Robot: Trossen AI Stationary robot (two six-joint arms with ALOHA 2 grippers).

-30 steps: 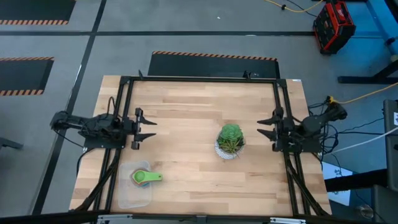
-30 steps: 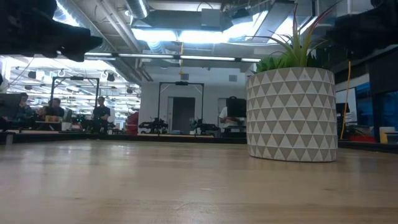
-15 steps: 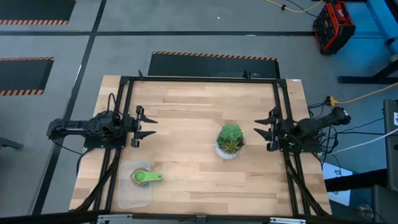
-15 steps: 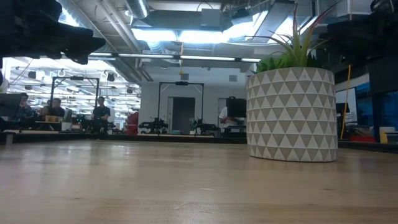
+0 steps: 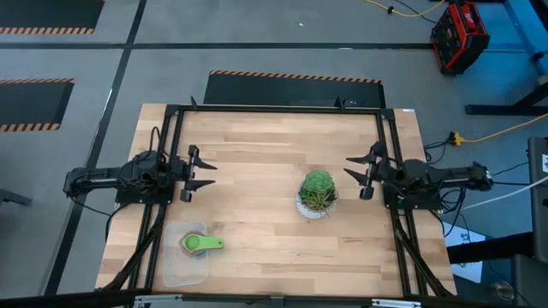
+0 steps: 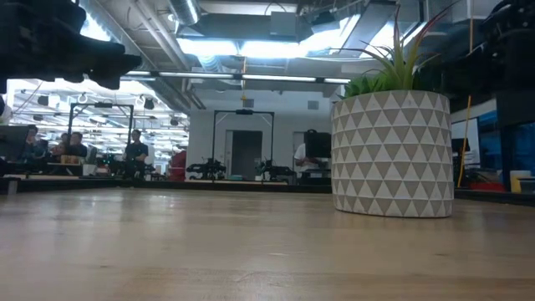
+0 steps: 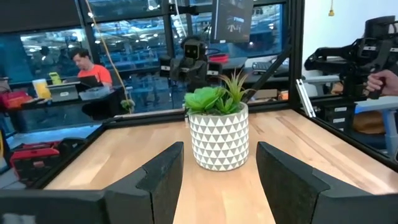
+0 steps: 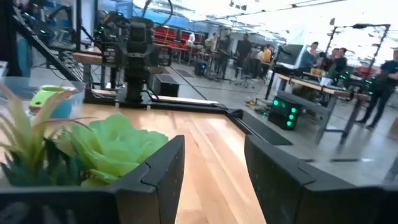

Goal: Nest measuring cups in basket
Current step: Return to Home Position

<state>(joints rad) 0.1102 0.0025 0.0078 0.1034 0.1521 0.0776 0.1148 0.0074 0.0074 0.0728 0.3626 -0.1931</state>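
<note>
The measuring cups (image 5: 199, 244) sit stacked inside the clear basket (image 5: 184, 267) near the table's front left corner. A green cup is on top, its handle toward the right, with blue cups under it. In the right wrist view the cups (image 8: 48, 98) show far off. My left gripper (image 5: 209, 175) hovers open at the table's left side, farther back than the basket, pointing level toward the right. My right gripper (image 5: 348, 168) hovers open at the right side, pointing level toward the left. Neither has anything between its fingers.
A green plant in a white patterned pot (image 5: 318, 193) stands right of the table's middle, just in front of my right gripper, and shows large in the low view (image 6: 391, 155). A black frame (image 5: 274, 109) runs around the table. People sit at desks in the room beyond.
My right arm has swung straight, and its gripper has gone a little toward the table's left and far edges while sinking slightly. The cups, the basket and the plant have stayed in place.
</note>
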